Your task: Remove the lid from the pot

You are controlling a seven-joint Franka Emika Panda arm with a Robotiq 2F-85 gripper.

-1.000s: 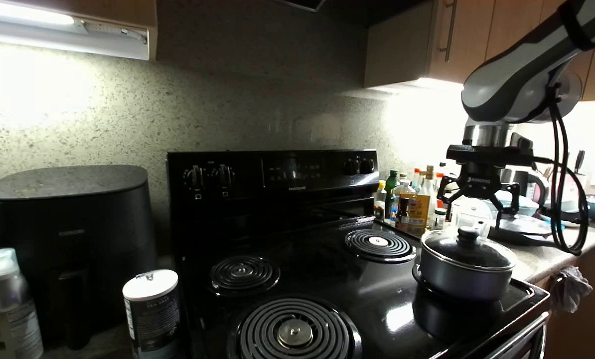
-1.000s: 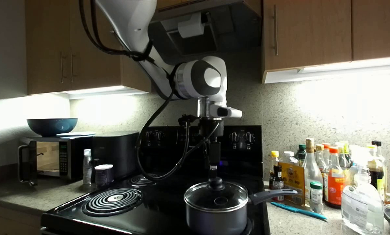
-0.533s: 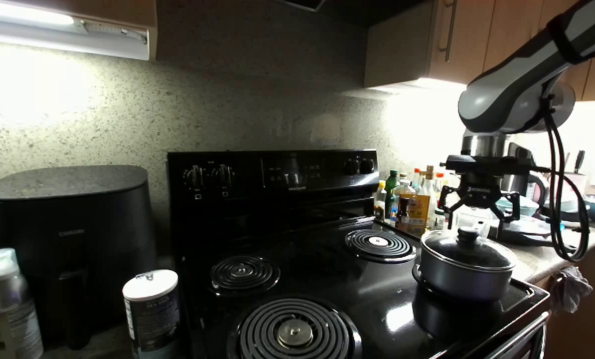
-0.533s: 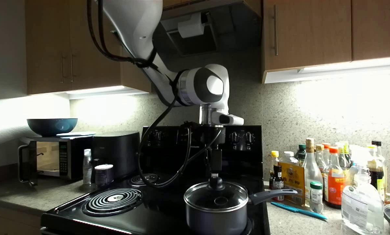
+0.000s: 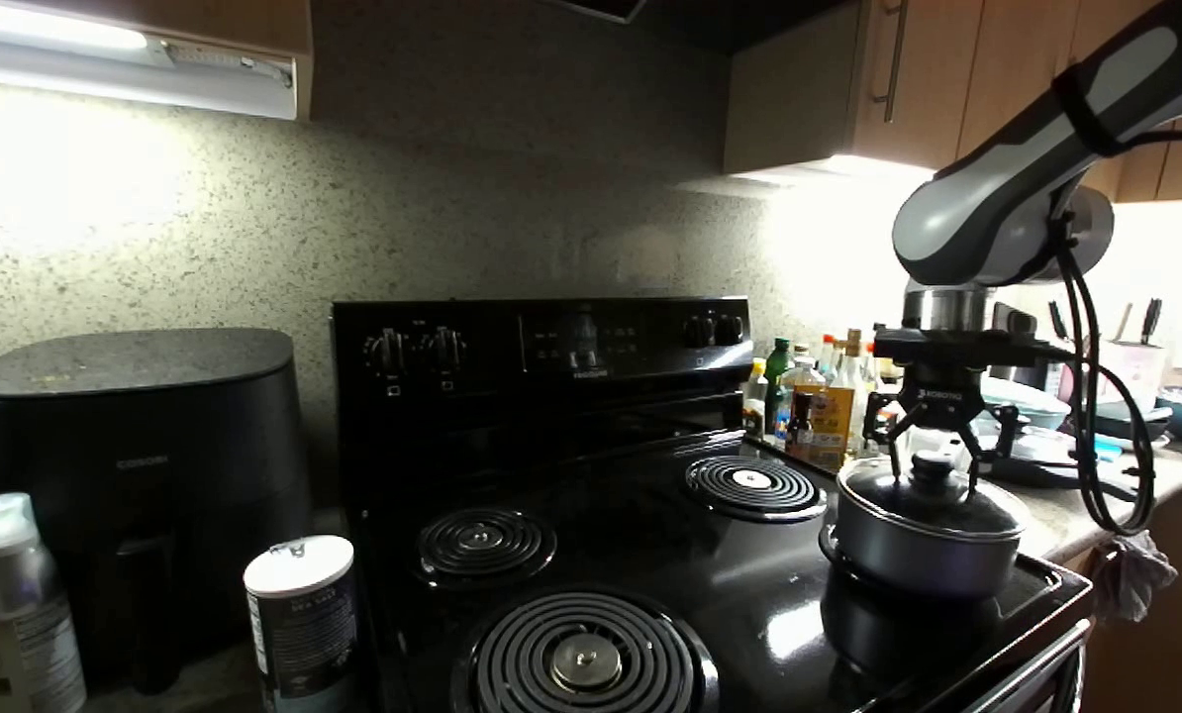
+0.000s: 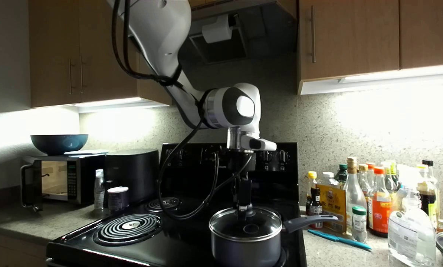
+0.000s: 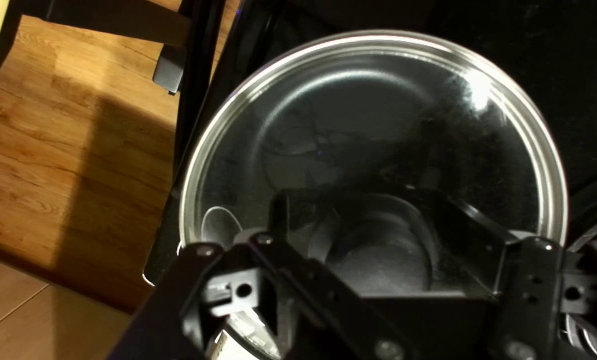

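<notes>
The pot point(image 5: 923, 564) stands on a burner at the stove's front corner; it also shows in an exterior view point(image 6: 245, 252). The glass lid point(image 5: 987, 510) with its metal rim sits flat on it, also in an exterior view point(image 6: 264, 228) and filling the wrist view point(image 7: 368, 120). The dark centre knob point(image 5: 933, 467) shows in the wrist view point(image 7: 383, 265), partly hidden by the gripper. My gripper point(image 5: 935, 485) points straight down over the lid, also in an exterior view point(image 6: 242, 216). Its fingers are open on both sides of the knob, with a gap showing, tips close to the glass.
The pot's long handle point(image 6: 310, 221) points toward several bottles point(image 6: 377, 200) on the counter. A spray bottle point(image 6: 410, 230) and a blue knife point(image 6: 340, 239) lie near. Coil burners point(image 5: 586, 663) cover the stove. A black air fryer point(image 5: 136, 475) stands beside it.
My gripper has come down from above the lid, so its fingers now stand on either side of the knob. The fingers look slightly closer together. Pot and lid have not moved.
</notes>
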